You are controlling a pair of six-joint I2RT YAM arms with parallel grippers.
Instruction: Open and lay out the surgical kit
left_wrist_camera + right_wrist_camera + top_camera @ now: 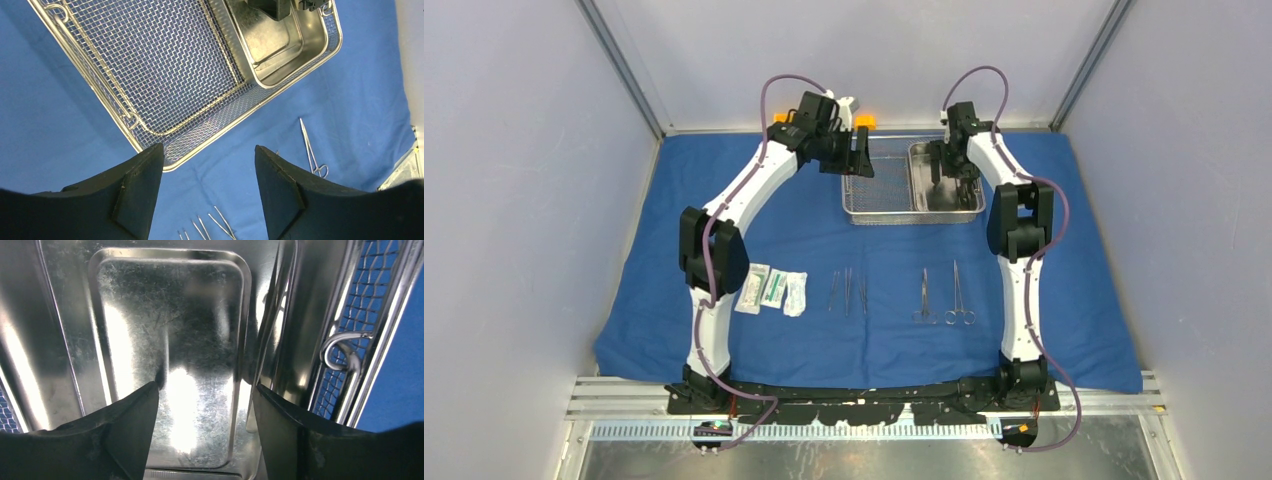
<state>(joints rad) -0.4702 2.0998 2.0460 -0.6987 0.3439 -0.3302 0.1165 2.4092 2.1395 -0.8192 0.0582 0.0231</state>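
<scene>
Three packets [771,289] (print too small) near forceps [848,290].

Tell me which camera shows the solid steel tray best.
Right wrist: the solid steel tray fills the frame, its scratched floor and rim close up. Top external shows it small, inside the mesh basket's right end, partly under the right arm. Left wrist catches only one end at the frame's top.

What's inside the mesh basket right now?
The mesh basket holds the solid steel tray at its right end; elsewhere bare mesh. The tray looks empty but for a thin metal instrument along one side, though the right tool covers part of it.
</scene>
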